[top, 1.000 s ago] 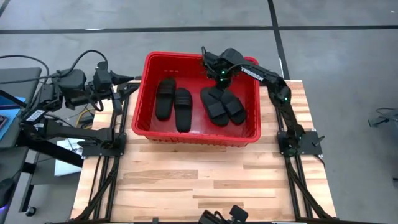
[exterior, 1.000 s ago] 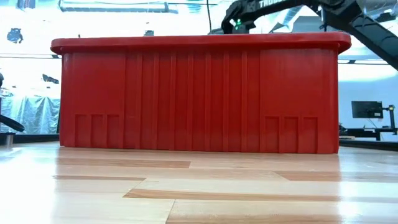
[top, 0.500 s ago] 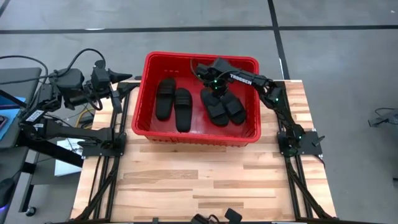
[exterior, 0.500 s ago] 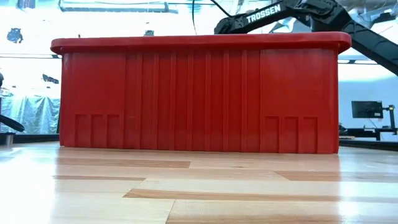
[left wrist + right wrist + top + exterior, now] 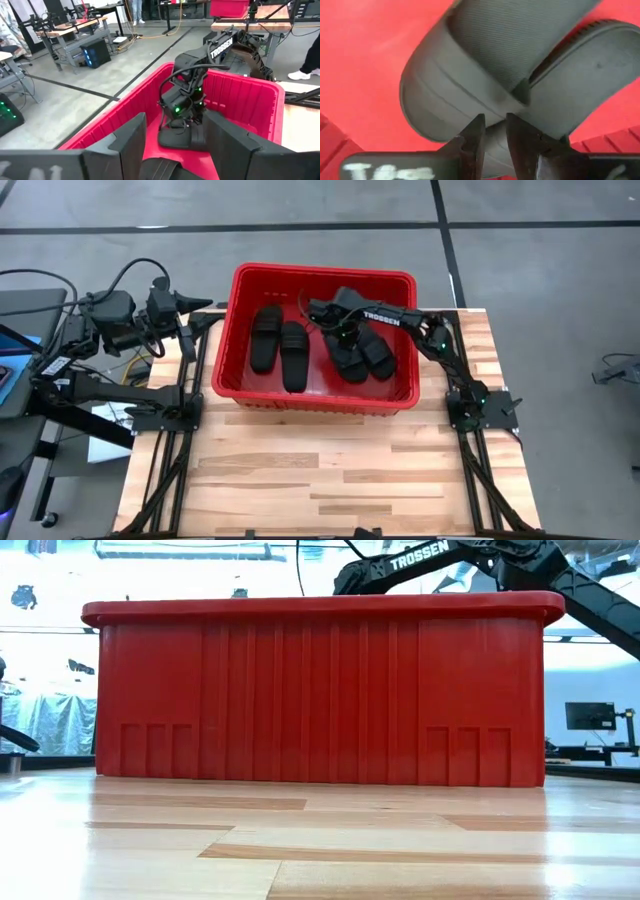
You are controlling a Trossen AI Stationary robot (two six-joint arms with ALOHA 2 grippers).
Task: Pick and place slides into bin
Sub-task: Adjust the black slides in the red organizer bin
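Four slides: all inside the red bin (image 5: 232, 330), sitting as two pairs on its floor in the high view.
Left pair (image 5: 279, 348): two black slide sandals lying side by side in the bin's left half, well apart from either gripper.
Right pair (image 5: 362, 354): two more slides in the right half, set at an angle and touching each other, partly under the right arm.
Right gripper (image 5: 333, 330): reaching down into the bin from the right side of the table, its tip right at the far end of the right pair.
Right fingers (image 5: 475, 137): drawn almost together with only a thin gap, and a slide's strap lies in the wrist view just beyond them; whether they pinch its edge, I cannot tell.
Left gripper (image 5: 205, 311): parked off the bin's left rim, outside the tub, holding nothing.
Left fingers (image 5: 132, 142): partly open, framing the bin and the right arm's wrist with its green light (image 5: 177, 109).
Bin from the low view (image 5: 320, 690): standing flat on the wooden table (image 5: 320, 840), red wall hiding everything inside, the right arm (image 5: 440, 558) stretching over the rim.
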